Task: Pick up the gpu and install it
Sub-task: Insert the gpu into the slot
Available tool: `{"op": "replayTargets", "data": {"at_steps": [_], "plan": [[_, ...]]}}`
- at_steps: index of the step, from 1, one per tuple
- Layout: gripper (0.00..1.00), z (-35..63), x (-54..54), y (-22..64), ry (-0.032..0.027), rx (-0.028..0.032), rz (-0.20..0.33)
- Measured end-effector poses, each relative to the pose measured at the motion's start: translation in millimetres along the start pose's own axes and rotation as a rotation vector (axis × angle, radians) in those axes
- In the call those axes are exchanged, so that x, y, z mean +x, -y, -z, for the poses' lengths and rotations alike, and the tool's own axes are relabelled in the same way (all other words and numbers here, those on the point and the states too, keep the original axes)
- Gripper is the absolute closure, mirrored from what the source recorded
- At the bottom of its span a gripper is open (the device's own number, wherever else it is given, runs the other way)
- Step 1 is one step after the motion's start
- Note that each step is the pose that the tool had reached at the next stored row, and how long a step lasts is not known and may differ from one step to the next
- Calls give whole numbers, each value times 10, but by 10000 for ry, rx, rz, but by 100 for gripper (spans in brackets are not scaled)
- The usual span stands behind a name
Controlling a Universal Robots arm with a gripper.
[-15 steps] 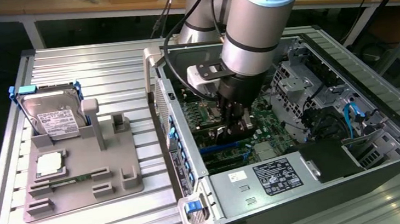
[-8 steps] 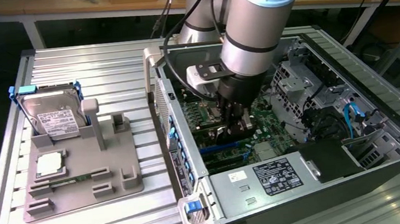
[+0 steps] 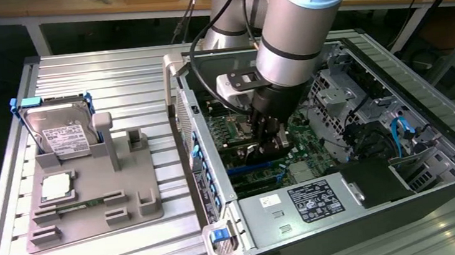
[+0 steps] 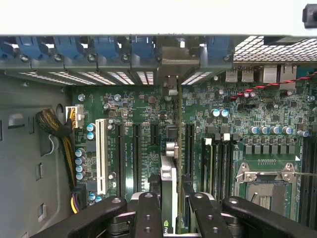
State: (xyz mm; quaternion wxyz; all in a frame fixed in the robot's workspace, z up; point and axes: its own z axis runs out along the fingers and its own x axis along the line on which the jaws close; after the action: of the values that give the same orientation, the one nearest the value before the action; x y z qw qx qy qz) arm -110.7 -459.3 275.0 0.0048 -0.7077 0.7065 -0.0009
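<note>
My gripper [image 3: 265,144] reaches down into the open computer case [image 3: 425,102], over the green motherboard [image 3: 304,139]. It is shut on the gpu [image 3: 262,156], a thin dark card that hangs just below the fingers. In the wrist view the gpu [image 4: 169,181] appears edge-on, with a silvery edge, clamped between the two black fingers [image 4: 148,213] of the gripper [image 4: 173,218]. The card runs in line with the black expansion slots [image 4: 189,144] toward the case's rear bracket openings [image 4: 168,74]. Whether it sits in a slot I cannot tell.
On the table to the exterior view's left, a grey fixture [image 3: 93,209] holds a silver hard drive [image 3: 61,136] with blue handles and a small square CPU chip [image 3: 56,186]. Inside the case are a white slot [image 4: 101,156], a cable bundle [image 4: 58,130], the CPU socket [image 4: 265,184] and a power supply [image 3: 301,202].
</note>
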Motion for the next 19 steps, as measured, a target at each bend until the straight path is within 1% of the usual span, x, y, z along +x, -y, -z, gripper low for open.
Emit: {"op": "replayTargets", "data": {"at_steps": [4,19], "plan": [[73,-1,0,0,1,0,1],[73,-69,1,-4,0,0,1]]}}
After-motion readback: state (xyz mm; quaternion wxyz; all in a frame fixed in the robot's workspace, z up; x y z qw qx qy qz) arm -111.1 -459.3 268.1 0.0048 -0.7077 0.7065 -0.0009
